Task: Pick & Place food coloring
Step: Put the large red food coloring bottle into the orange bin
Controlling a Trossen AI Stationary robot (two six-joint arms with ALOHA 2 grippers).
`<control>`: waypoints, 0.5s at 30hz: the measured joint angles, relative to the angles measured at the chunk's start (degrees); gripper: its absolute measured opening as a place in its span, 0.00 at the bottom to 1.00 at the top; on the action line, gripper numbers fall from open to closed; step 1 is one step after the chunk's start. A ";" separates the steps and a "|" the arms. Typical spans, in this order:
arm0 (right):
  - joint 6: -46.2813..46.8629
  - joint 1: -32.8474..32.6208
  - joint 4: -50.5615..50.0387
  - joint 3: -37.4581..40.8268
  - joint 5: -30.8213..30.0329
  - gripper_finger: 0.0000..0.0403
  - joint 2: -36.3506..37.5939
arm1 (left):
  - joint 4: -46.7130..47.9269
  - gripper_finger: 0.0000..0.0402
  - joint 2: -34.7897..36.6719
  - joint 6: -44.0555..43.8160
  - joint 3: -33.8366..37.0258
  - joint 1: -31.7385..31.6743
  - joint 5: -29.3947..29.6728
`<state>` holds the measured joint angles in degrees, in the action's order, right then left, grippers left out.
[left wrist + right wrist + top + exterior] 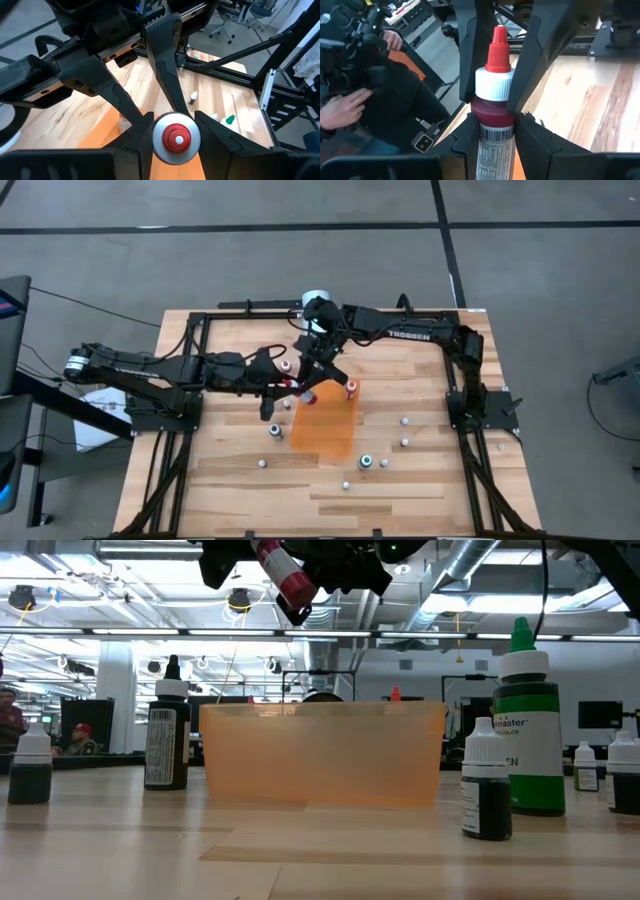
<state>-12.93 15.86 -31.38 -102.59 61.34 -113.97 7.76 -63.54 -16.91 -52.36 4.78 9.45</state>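
Observation:
One food coloring bottle (495, 107), with a red tip, white cap, dark red fill and barcode label, is held up between both grippers above the orange tray's (325, 422) far left corner. In the low view the bottle (285, 582) hangs tilted well over the tray (320, 755). My left gripper (176, 136) reaches in from the table's left and is shut at the cap. My right gripper (496, 134) comes from the far side and is shut on the body. Other small bottles (367, 462) stand on their bases around the tray. My left gripper pinches the bottle's white cap (161, 137) between its two fingers. The red tip (176, 140) points straight back toward the wrist, so the fingers lie along the bottle. The bottle is lifted clear of the table. My right gripper pinches the bottle's body just under the shoulder, at the top of the label (495, 134), one finger on each side. The cap end (494, 82) sticks out past the fingertips. The bottle is clear of the table and tilted.
A big white cylinder (313, 298) stands at the far edge behind the right wrist. In the low view a black bottle (168, 732) stands left of the tray, and a tall green one (526, 735) and a small dark one (487, 785) right of it. A person's hand (345, 107) shows beyond the table.

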 joint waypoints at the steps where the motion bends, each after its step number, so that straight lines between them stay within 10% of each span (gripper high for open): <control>1: 0.02 0.34 -0.62 -0.04 0.06 0.28 0.06 | 0.02 0.27 -0.04 0.17 0.02 -0.03 0.11; 15: -0.83 3.52 -9.64 -0.09 2.16 0.45 0.22 | -2.78 0.27 -1.71 1.32 0.07 0.09 -0.79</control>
<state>-13.76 19.38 -41.02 -102.67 63.50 -113.75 4.99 -65.26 -15.58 -52.29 4.87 8.66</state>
